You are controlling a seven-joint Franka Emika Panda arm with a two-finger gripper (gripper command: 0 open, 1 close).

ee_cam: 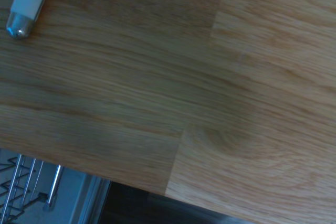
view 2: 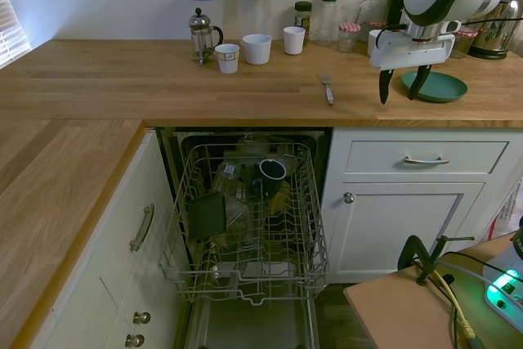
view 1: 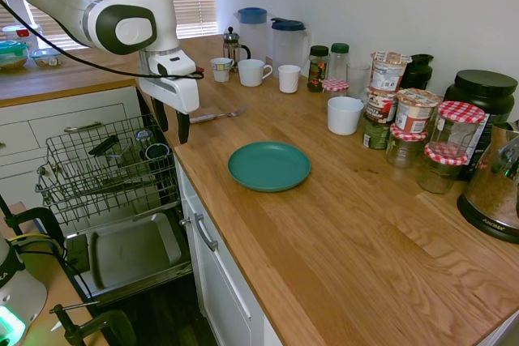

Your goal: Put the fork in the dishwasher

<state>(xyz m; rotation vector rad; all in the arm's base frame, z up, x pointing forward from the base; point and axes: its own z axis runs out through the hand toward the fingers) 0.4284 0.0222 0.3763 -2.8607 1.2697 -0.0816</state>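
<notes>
Teal plate (view 1: 269, 166) — red-checked jar lids (view 1: 461, 112) — white mugs (view 1: 253, 72).

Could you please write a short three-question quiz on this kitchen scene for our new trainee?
1. True or false: the fork lies on the countertop.
2. The gripper fingers are: A) open and empty, B) shut on the fork.
3. What is pulled out of the dishwasher?

Key: 1 true; 2 A; 3 the wire rack, already holding dishes.
</notes>
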